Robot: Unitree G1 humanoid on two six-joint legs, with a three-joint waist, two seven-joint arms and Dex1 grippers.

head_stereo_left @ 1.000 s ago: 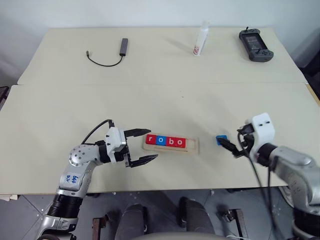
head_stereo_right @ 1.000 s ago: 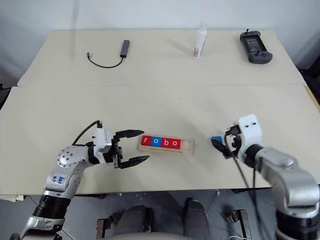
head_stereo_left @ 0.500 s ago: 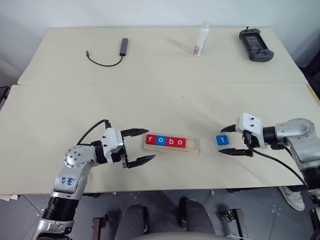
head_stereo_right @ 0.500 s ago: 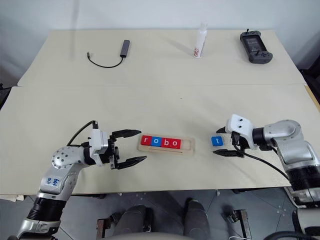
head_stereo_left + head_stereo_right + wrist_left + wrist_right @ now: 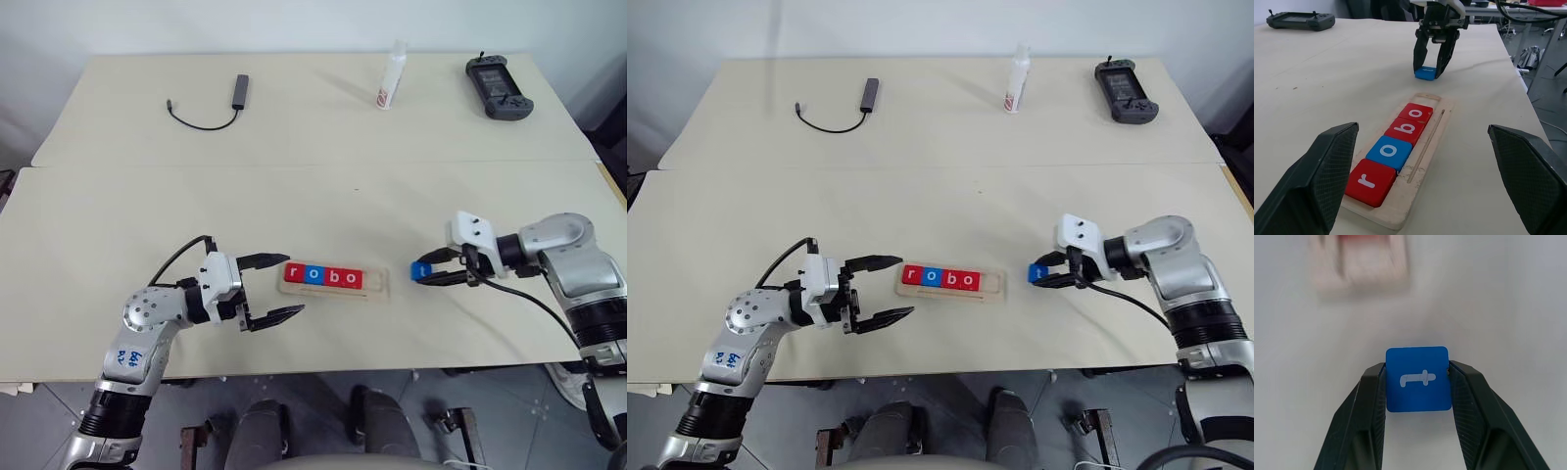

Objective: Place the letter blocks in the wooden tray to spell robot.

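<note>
The wooden tray (image 5: pixel 382 284) lies near the table's front edge. Several letter blocks (image 5: pixel 325 277) sit in it, reading r, o, b, o in red, blue, red, red, and its right end is bare. Just right of the tray, my right gripper (image 5: pixel 1036 273) is shut on the blue t block (image 5: pixel 1418 378), pinching two opposite edges. The block (image 5: pixel 419 270) is low over the table and apart from the tray. My left gripper (image 5: pixel 294 283) is open wide at the tray's left end, one finger on each side, holding nothing.
On the far table lie a black cable with an adapter (image 5: pixel 211 108), a white bottle (image 5: pixel 392 78) and a black handheld controller (image 5: pixel 500 88). A seam (image 5: pixel 313 164) joins the two tables. The front edge runs close below both grippers.
My right gripper swung round to point left, closed on the t block and brought it a little nearer the tray. The left gripper stayed put.
</note>
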